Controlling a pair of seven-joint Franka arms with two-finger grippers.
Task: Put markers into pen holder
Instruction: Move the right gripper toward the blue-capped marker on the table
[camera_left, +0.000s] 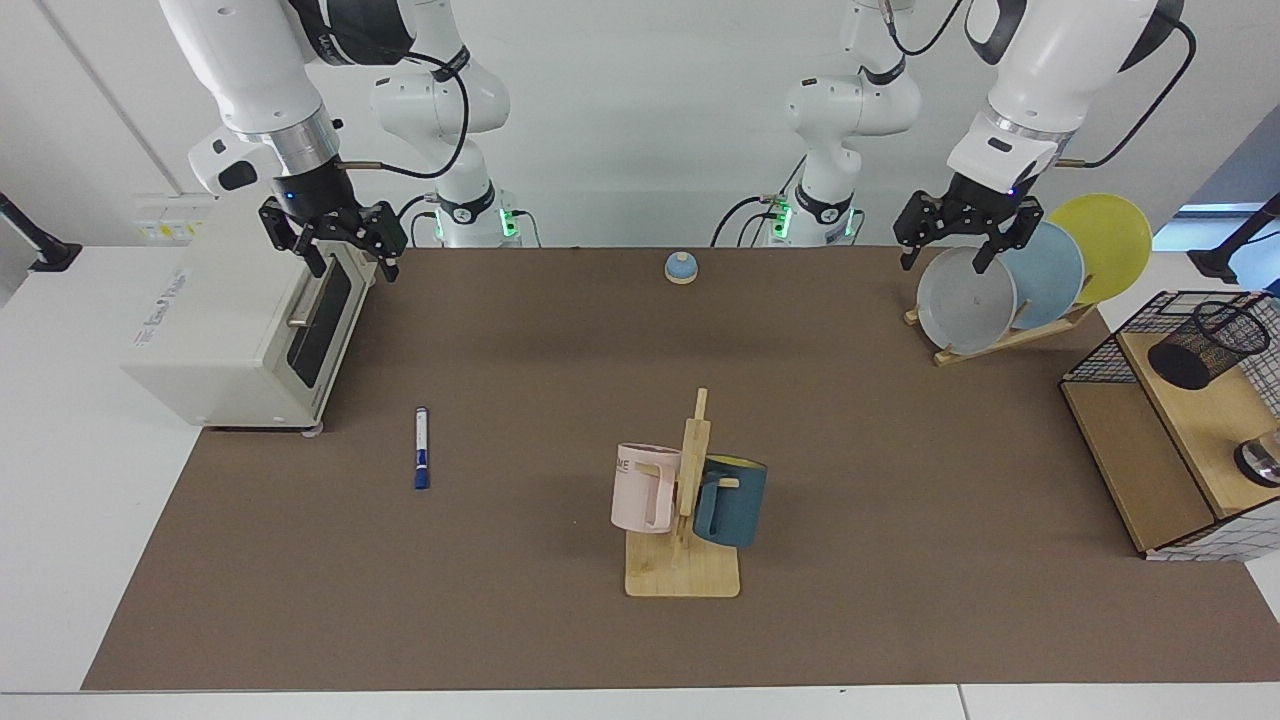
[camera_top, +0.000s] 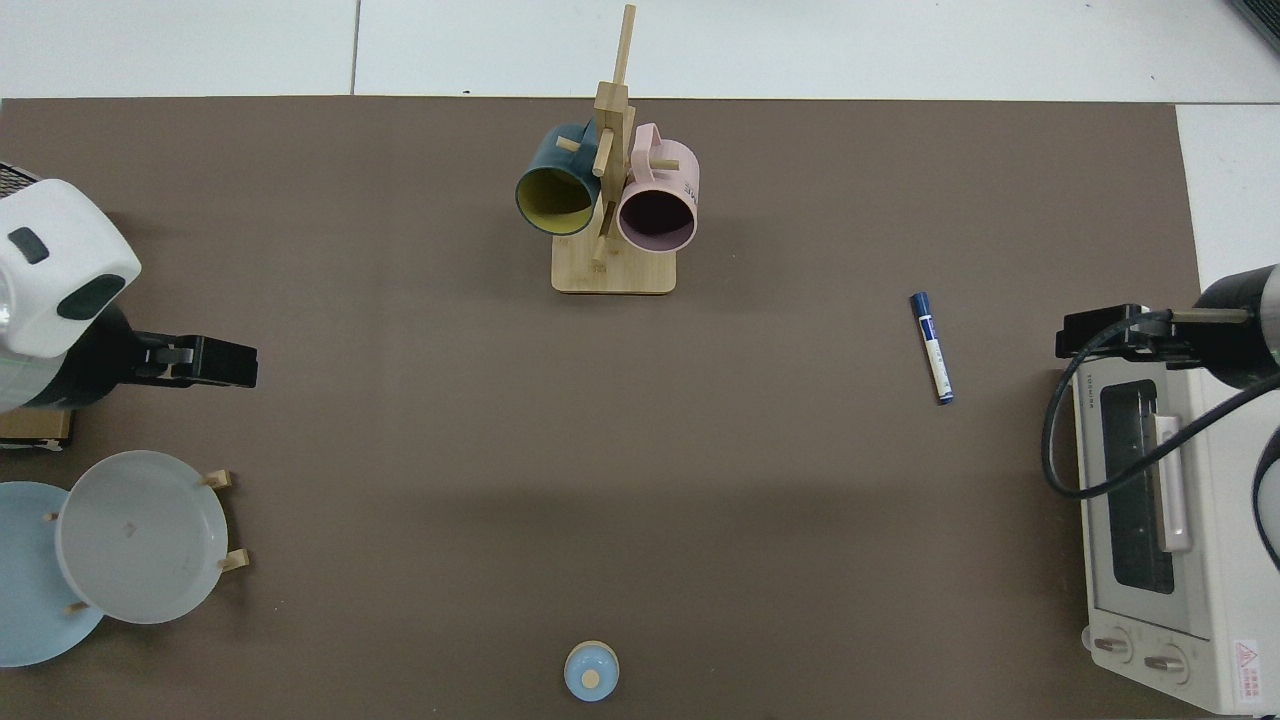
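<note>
The marker (camera_left: 421, 447) (camera_top: 931, 347), white barrel with a blue cap, lies flat on the brown mat in front of the toaster oven. The black mesh pen holder (camera_left: 1208, 345) stands on the wooden shelf at the right of the facing view; the top view does not show it. My right gripper (camera_left: 350, 262) (camera_top: 1110, 335) hangs open and empty above the oven's front corner, about as far back as the marker. My left gripper (camera_left: 946, 258) (camera_top: 215, 362) hovers open and empty in front of the plate rack, left of the pen holder.
A toaster oven (camera_left: 235, 335) sits behind the marker. A wooden mug tree (camera_left: 690, 500) with a pink and a teal mug stands mid-table. Plates (camera_left: 968, 298) lean in a rack beside the wire-grid shelf (camera_left: 1120, 340). A small blue knob (camera_left: 681, 266) lies at the back.
</note>
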